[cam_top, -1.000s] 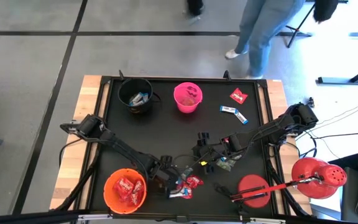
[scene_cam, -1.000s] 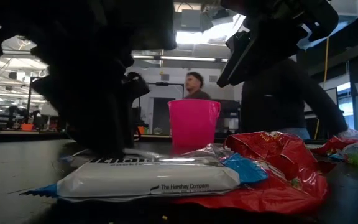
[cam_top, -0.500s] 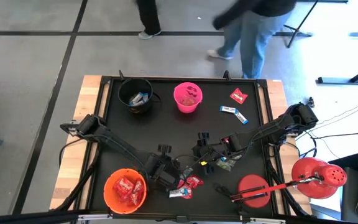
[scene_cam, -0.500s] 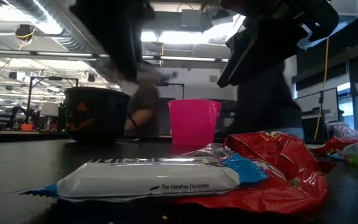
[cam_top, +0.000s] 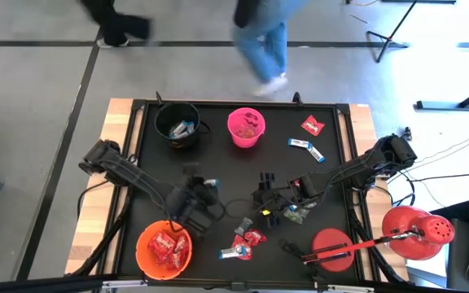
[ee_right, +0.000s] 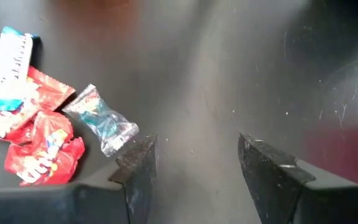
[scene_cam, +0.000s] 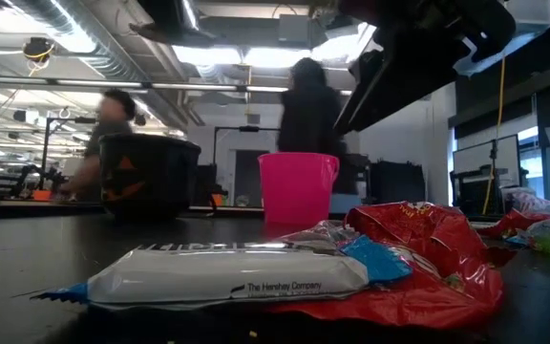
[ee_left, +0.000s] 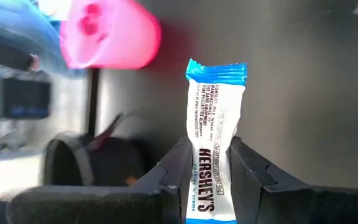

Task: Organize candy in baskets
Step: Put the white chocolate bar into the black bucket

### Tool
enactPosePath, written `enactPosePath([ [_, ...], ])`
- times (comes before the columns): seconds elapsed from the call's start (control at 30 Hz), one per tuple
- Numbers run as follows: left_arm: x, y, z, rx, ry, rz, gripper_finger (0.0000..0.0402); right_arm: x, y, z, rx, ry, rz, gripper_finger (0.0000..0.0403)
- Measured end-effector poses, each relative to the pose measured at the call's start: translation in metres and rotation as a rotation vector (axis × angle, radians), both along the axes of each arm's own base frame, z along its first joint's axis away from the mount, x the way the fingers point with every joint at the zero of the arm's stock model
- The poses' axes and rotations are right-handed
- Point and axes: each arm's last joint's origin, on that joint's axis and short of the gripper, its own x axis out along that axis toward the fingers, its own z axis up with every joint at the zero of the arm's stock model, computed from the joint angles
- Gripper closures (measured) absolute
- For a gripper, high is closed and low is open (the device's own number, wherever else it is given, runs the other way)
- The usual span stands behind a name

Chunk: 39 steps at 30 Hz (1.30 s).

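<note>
Ceiling strip lights [scene_cam: 208, 57] glare at upper centre of the low view, silhouetting dark arms above; passing people [cam_top: 263, 41] blur along the high view's top edge.

Blue-and-white bar [ee_left: 215, 143] upright in left hand [ee_left: 207, 163], red packets [cam_top: 163, 246] in orange bucket [cam_top: 142, 237], perhaps four.

This is looking like a robotics lab or open industrial workspace: the black work table [cam_top: 243, 175] is standing on a grey concrete floor [cam_top: 39, 89] marked with dark lines, with people [cam_top: 263, 37] walking past it. Across the room, exposed ceiling ducts [scene_cam: 74, 43] and strip lights [scene_cam: 256, 89] are running overhead, while equipment stands [cam_top: 462, 57] and cables are sitting around the table's edges.
</note>
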Motion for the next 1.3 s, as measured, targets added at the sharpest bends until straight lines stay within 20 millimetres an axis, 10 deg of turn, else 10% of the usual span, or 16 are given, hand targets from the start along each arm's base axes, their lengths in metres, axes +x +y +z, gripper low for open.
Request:
enactPosePath([
  [0.47,-0.089,0.048,0.056,0.073,-0.39,0.172,0.0336,0.001,0.0,0.001,0.012,-0.011,-0.009,0.0185],
  [0.87,-0.149,0.09,0.007,-0.08,-0.691,0.26,0.0336,0.003,0.001,0.002,0.006,-0.036,0.008,0.0185],
  [1.3,-0.151,0.131,-0.026,-0.198,-0.866,0.206,0.0336,0.007,0.0,0.006,-0.014,-0.087,0.04,0.0185],
])
